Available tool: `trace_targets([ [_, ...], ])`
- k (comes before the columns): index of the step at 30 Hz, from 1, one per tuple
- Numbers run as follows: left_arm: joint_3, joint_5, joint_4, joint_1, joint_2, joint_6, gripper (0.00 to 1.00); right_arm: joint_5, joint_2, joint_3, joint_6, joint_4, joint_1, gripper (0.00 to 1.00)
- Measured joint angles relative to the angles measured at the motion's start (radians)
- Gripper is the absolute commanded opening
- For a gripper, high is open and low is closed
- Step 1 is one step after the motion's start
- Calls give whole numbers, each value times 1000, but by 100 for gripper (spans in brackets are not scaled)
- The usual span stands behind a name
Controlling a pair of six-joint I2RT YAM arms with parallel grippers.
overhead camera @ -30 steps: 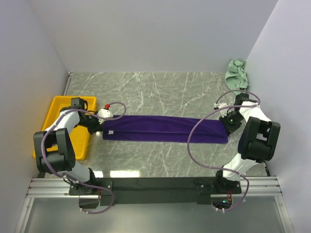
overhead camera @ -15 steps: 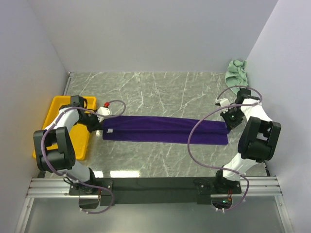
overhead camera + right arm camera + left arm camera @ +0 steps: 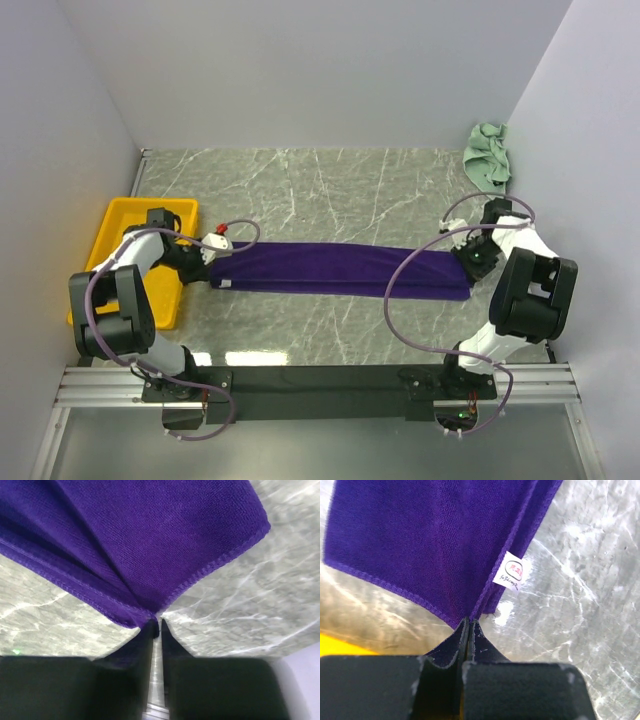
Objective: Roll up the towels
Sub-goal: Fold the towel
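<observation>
Your left claw [image 3: 469, 624] is clamped tight on the left end of the purple towel [image 3: 340, 267], and your right claw [image 3: 156, 621] pinches its right corner. The towel lies stretched across the surface [image 3: 300, 190], and the mint towel [image 3: 488, 152] sits crumpled in the far right corner

Overhead and wrist close-ups of purple towel [image 3: 340, 268]

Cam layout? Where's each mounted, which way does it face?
Top external: above, behind the bases, looking down on the table; left arm and right arm show.
Left wrist: looks along the left claw, shut on the purple towel's labelled corner.
Right wrist: looks along the right claw at the towel's other end.
Shared: all see the purple towel.
</observation>
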Motion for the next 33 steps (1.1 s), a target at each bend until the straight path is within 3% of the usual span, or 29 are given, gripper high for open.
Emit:
trace_targets([
  [1,-12,-5,8,0,1,0,8,3,1,-6,3,2,0,33],
  [3,-19,-14,22,0,7,-8,16,14,9,-5,4,3,0,67],
  [5,-16,-22,35,0,16,-27,23,16,15,3,-1,0,-2,74],
  [8,21,-30,25,2,30,-48,33,9,15,38,-3,-28,-5,76],
  [9,40,-31,15,3,30,-56,44,2,15,61,-3,-43,-8,76],
  [11,77,-29,-2,5,26,-61,46,-14,15,115,-3,-73,-18,76],
  [13,120,-28,-21,8,21,-64,54,-37,16,190,2,-106,-34,75],
  [18,257,2,-48,10,47,-172,53,-105,106,449,66,-167,-56,65],
  [22,405,17,2,4,157,-331,51,-128,233,577,154,-164,-44,59],
  [27,507,-39,62,-24,308,-505,54,-113,346,589,212,-165,2,59],
  [33,527,-96,61,-63,403,-578,55,-90,393,568,219,-168,35,59],
])
